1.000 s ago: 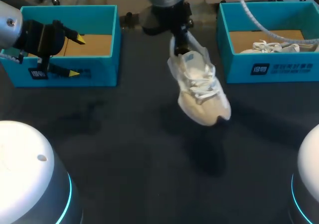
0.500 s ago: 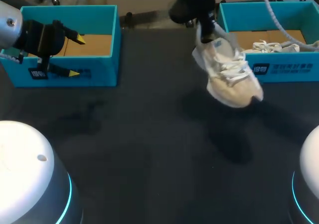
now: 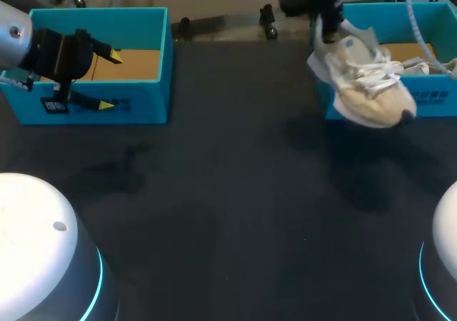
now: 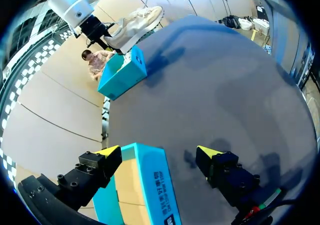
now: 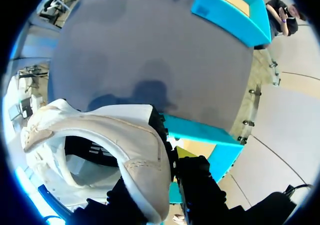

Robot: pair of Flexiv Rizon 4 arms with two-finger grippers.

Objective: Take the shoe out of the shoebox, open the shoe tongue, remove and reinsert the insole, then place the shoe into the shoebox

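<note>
A white lace-up shoe hangs in the air, toe tilted down toward the front, over the front left corner of the right teal shoebox. My right gripper is shut on the shoe's heel collar. In the right wrist view the shoe's open collar fills the space beside the gripper, with the box rim below. My left gripper is open, its fingers astride the front wall of the left shoebox. The left wrist view shows that wall between the open fingers of the gripper.
A second white shoe lies inside the right box on its cardboard floor. The left box holds only its brown cardboard floor. Dark table surface stretches between the boxes. My two arm bases stand at the front corners.
My right arm has carried the shoe from over the table's middle to the right and back, up to the right box. The left arm has not moved.
</note>
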